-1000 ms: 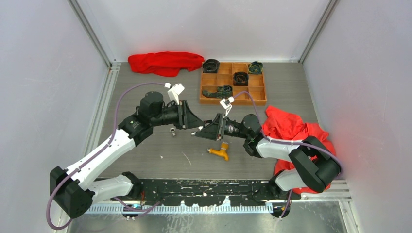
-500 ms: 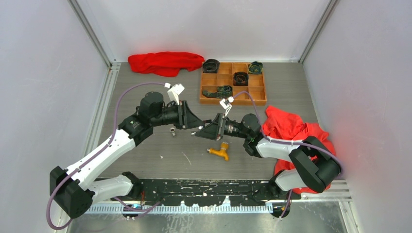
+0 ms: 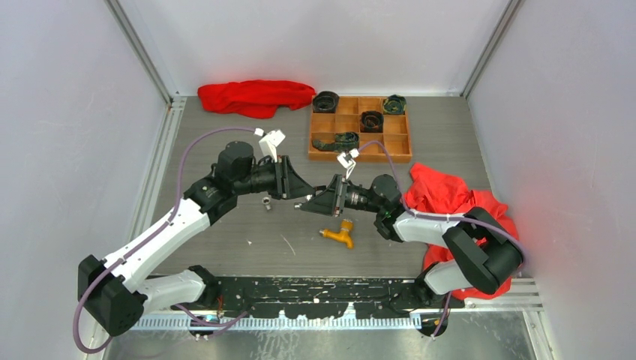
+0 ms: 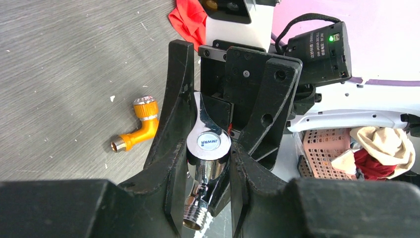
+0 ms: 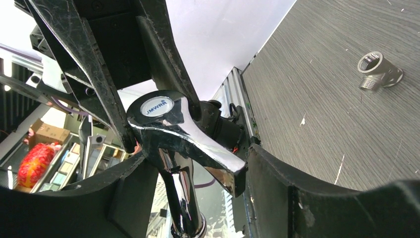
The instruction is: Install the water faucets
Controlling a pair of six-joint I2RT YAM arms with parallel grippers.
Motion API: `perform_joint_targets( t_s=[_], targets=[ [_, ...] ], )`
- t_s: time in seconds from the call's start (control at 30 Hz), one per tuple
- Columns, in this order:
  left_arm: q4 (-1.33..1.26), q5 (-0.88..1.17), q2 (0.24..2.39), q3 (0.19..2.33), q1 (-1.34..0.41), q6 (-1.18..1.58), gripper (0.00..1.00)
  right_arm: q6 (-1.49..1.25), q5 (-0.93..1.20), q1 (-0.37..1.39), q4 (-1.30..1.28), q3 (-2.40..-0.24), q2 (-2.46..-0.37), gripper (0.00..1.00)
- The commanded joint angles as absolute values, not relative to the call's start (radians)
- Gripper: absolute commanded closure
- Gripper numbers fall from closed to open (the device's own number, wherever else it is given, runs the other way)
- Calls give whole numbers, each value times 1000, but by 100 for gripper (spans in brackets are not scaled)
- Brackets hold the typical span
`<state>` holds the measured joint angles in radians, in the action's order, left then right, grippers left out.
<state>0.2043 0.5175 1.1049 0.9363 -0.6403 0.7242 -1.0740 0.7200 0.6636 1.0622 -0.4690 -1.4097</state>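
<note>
Silver faucet in L tool

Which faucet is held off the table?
The shiny silver faucet, gripped by the left pincer; the orange-yellow faucet lies loose on the table.

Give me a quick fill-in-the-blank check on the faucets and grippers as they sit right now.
1. The left gripper is clamped on the ___ faucet.
2. The orange faucet lies loose on the ___, with no gripper on it.
3. The round cap on the clamped faucet's handle reads ___.
Missing words: silver; table; JMWRR.
</note>
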Motion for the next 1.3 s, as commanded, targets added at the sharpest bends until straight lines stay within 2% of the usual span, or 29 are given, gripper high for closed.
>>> perform_joint_targets(
  t_s=[0.0,0.73,0.9,0.97,1.1,1.27],
  targets=[
    [138,578,1097,953,-649,736,100,-1068,708,659,1065,-504,-1426,31],
    [166,556,1101,969,-649,730,100,-1041,709,658,1128,-468,-1381,31],
    [135,564,1088,956,-649,750,100,-1055,657,653,1235,-431,-1363,30],
    [130,562,1083,953,-648,752,100,-1071,646,652,1281,-425,-1366,34],
    [138,543,1066,948,-649,742,100,-1121,704,652,1345,-451,-1406,41],
    [126,534,1061,948,-649,740,100,-1228,745,652,1521,-433,-1460,41]
  ],
)
